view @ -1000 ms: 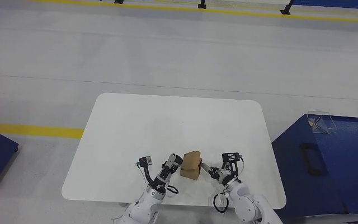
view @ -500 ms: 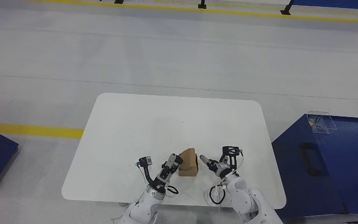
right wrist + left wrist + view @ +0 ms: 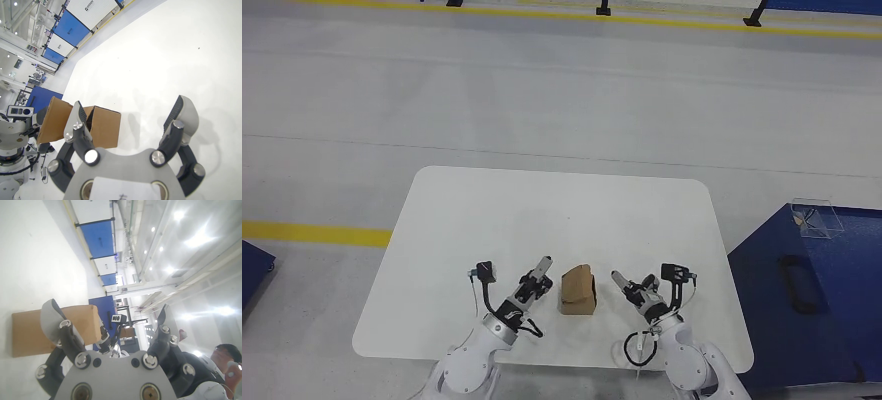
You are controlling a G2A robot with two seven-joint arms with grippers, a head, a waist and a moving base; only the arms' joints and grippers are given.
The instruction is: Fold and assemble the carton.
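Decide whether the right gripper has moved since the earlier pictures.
Yes. The right gripper has drawn back from the carton, toward the right edge of the table, and now sits apart from it.

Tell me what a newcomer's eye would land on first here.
The brown carton sits alone near the front edge of the white table, partly folded with a flap ajar. The left gripper and the right gripper flank it on either side, both open and neither touching it.

white table (image 3: pixel 542 215); blue cabinet (image 3: pixel 812 300) beside, perhaps a clear box (image 3: pixel 817 216) atop.
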